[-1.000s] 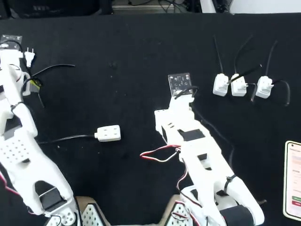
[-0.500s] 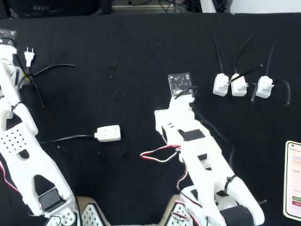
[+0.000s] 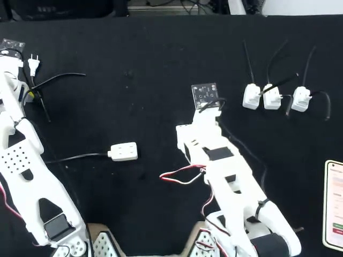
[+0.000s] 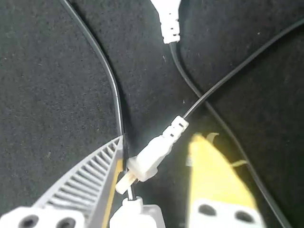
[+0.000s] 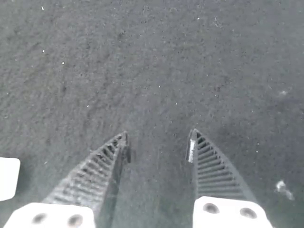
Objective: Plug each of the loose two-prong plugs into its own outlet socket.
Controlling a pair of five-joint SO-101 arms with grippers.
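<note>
My left gripper (image 4: 159, 140) is open at the table's far left, and a loose white two-prong plug (image 4: 153, 154) lies between its fingers. The plug rests against the grey finger (image 4: 97, 173) and stays apart from the yellow finger (image 4: 213, 178). From above, the left gripper (image 3: 31, 96) sits just below a second loose plug (image 3: 33, 63), whose prongs point away. That second plug (image 4: 166, 19) lies farther off, its cable running back past the fingers. The white outlet socket (image 3: 124, 151) lies left of centre. My right gripper (image 5: 158, 137) hangs open over bare black cloth.
Three white plug units (image 3: 271, 97) with black cables stand in a row at the back right. A phone (image 3: 333, 203) lies at the right edge. Black cables (image 3: 59, 77) cross the cloth near the left arm. A white corner (image 5: 7, 178) shows beside the right gripper.
The left arm swung slightly toward the far left edge, then eased back a little over the plug. The right arm, outlet and plugs have not moved.
</note>
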